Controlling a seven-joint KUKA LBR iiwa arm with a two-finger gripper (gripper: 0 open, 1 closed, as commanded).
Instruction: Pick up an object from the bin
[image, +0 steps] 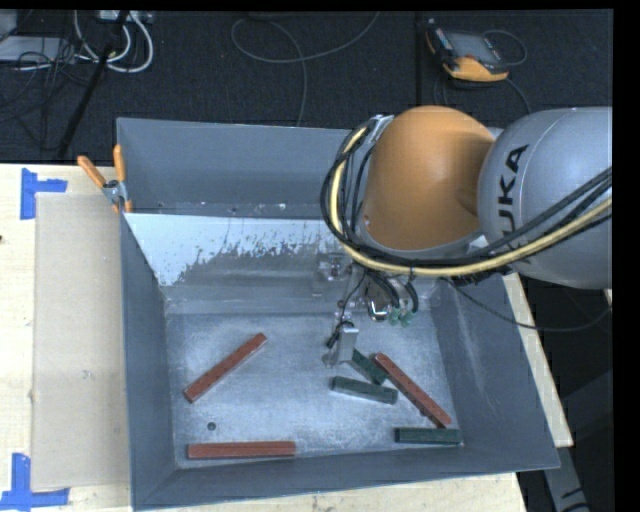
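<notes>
- I see gripper (339, 350) low in bin (140, 330), mid-right, next to short dk green bar (367, 369).
- Can't tell how open it is, or if holding anything.

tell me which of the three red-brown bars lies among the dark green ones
The red-brown bar slanting at the right, beside the dark green bars; the left one and front one lie alone.

A rounded silver-grey arm (560, 200) is marked with black KUKA lettering (510, 190), capped by a smooth orange dome cover (425, 180), and ringed with bundled black and yellow cables (343, 205) looped beneath it.
</notes>
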